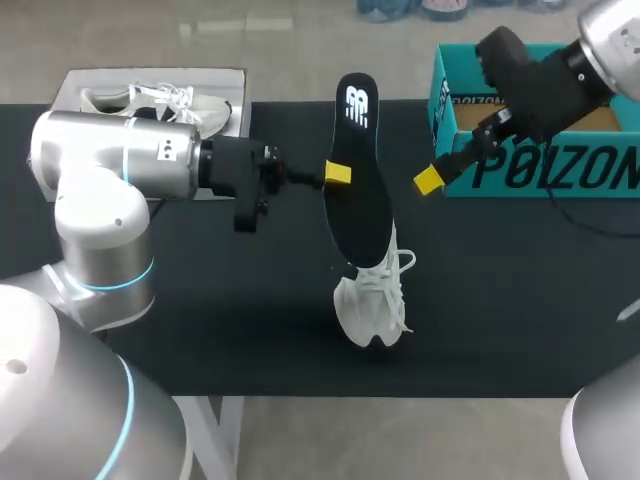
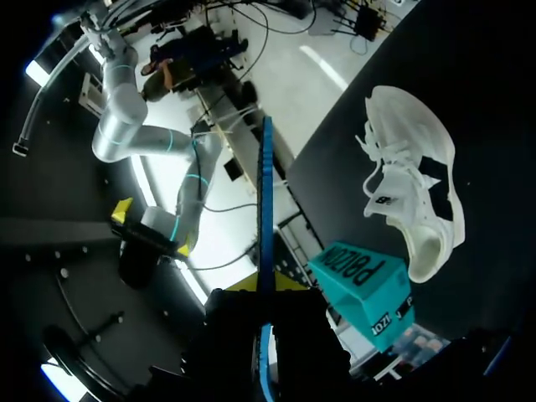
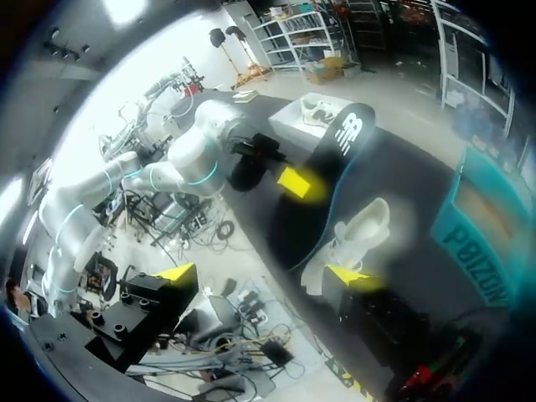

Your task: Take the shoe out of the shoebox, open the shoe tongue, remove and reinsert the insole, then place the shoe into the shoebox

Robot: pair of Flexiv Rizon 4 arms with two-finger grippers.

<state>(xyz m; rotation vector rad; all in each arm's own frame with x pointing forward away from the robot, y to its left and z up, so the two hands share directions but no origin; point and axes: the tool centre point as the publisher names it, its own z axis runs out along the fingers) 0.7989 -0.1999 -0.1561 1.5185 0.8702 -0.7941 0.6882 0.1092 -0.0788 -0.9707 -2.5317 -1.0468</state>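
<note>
The left gripper point(image 1: 336, 175) is pinching the black insole point(image 1: 360, 200) by its long edge. In the left wrist view the insole runs edge-on between the fingers. It is held up off the surface with the heel end away from the gripper and high, the toe end slanting down. This hold probably keeps the insole clear and lined up for feeding back in.

Just below the gripper, under the insole's low end, the white sneaker point(image 1: 375, 305) lies on the table. I cannot tell whether the insole tip touches its opening.

Across the insole from the left gripper, the right gripper point(image 1: 430, 181) hangs with its fingers spread wide and nothing between them. It is apart from the sneaker and just in front of the teal shoebox point(image 1: 540, 165), likely free to steady the shoe.

The shoebox stands open beyond it. The table point(image 1: 200, 320) is covered in black. Behind the left arm, a second pale shoe point(image 1: 150, 100) rests in a grey tray point(image 1: 80, 85).
</note>
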